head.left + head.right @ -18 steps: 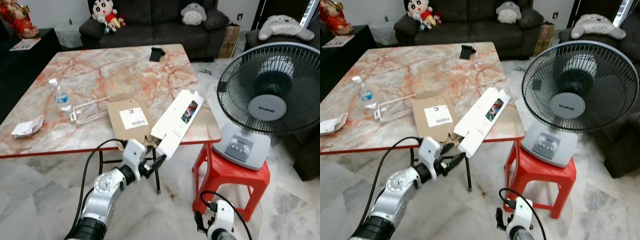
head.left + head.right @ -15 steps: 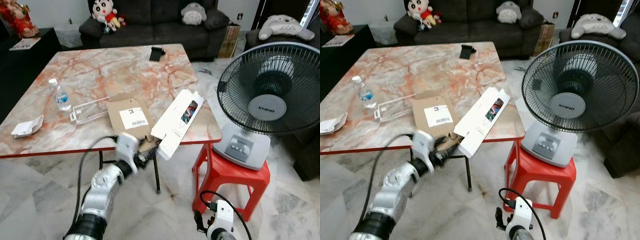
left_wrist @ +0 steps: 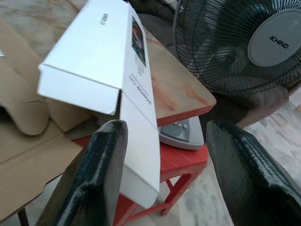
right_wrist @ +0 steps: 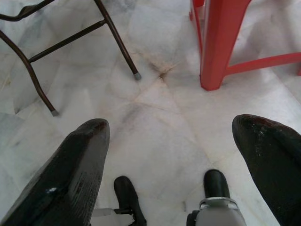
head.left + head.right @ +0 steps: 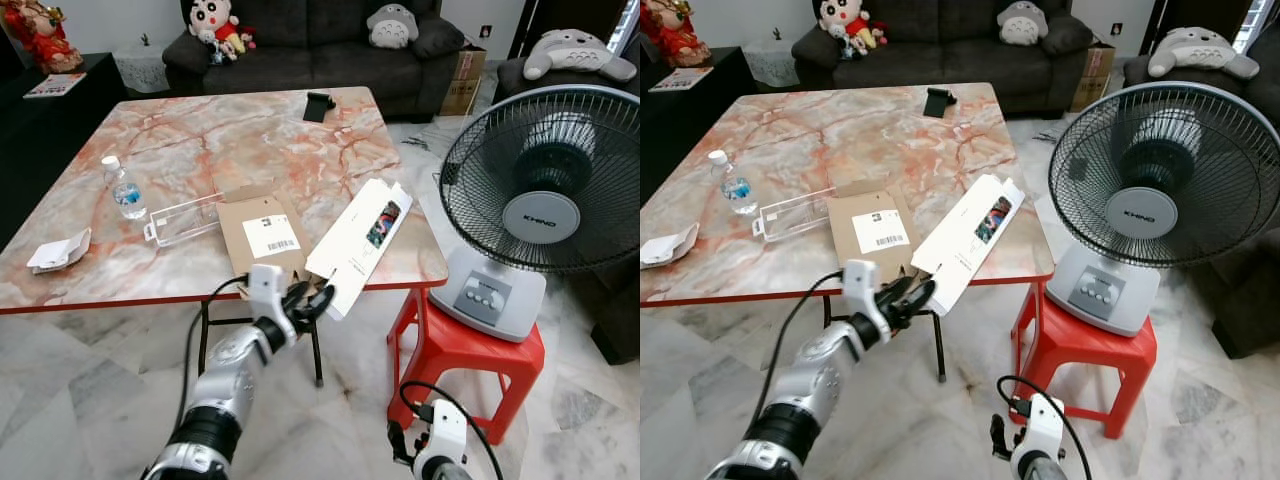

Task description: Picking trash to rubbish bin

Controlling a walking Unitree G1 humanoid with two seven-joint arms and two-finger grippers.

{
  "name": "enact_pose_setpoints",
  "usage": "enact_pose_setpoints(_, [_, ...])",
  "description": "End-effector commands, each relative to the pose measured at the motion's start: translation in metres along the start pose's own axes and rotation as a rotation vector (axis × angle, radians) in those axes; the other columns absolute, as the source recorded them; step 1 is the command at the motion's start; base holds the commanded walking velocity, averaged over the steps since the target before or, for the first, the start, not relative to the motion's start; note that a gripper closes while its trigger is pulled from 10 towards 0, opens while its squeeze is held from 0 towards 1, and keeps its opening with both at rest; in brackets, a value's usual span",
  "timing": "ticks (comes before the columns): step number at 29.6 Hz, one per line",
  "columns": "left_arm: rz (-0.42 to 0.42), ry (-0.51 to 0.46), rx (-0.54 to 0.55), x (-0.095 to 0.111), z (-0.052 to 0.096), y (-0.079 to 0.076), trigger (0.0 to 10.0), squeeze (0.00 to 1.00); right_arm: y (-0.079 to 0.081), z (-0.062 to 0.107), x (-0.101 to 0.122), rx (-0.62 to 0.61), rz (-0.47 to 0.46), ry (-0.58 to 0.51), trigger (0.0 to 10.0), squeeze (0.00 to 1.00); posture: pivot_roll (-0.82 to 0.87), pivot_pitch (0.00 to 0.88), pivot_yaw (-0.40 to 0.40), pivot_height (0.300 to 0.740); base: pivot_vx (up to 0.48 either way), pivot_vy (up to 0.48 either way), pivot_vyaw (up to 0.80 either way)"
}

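Left wrist: box [image 3: 101, 66] btwn open jaws.

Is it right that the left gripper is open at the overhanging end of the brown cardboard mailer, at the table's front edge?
Not quite. The left gripper is open at the table's front edge, but at the overhanging end of the long white box, not the brown cardboard mailer beside it. The left wrist view shows it.
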State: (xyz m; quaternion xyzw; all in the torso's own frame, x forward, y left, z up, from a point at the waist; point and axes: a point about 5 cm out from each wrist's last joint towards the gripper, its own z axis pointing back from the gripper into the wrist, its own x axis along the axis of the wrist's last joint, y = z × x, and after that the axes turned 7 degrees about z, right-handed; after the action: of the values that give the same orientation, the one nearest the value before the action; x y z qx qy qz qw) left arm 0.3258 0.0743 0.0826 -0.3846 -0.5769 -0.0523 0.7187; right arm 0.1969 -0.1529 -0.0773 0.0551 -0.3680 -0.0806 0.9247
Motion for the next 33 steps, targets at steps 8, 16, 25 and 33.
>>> enact_pose_setpoints(8, [-0.036, 0.015, 0.1, 0.001, 0.001, 0.015, 10.0, 0.0, 0.001, 0.0, -0.001, -0.005, -0.013, 0.001, 10.0, 0.0, -0.11, 0.0, 0.051, 0.74, 0.0, 0.0, 0.0])
enact_pose_setpoints(16, [-0.02, -0.005, 0.148, 0.003, 0.002, 0.021, 10.0, 0.0, 0.002, 0.0, -0.002, -0.002, -0.011, 0.004, 10.0, 0.0, -0.11, 0.0, 0.052, 0.74, 0.0, 0.0, 0.0])
enact_pose_setpoints(25, [0.013, 0.066, 0.09, -0.014, -0.002, 0.013, 10.0, 0.0, 0.003, 0.0, -0.002, -0.001, -0.009, 0.004, 10.0, 0.0, -0.12, 0.0, 0.056, 0.74, 0.0, 0.0, 0.0])
enact_pose_setpoints(33, [0.012, 0.092, 0.087, -0.02, -0.004, 0.01, 10.0, 0.0, 0.002, 0.0, -0.002, -0.002, -0.008, 0.003, 10.0, 0.0, -0.13, 0.0, 0.062, 0.74, 0.0, 0.0, 0.0])
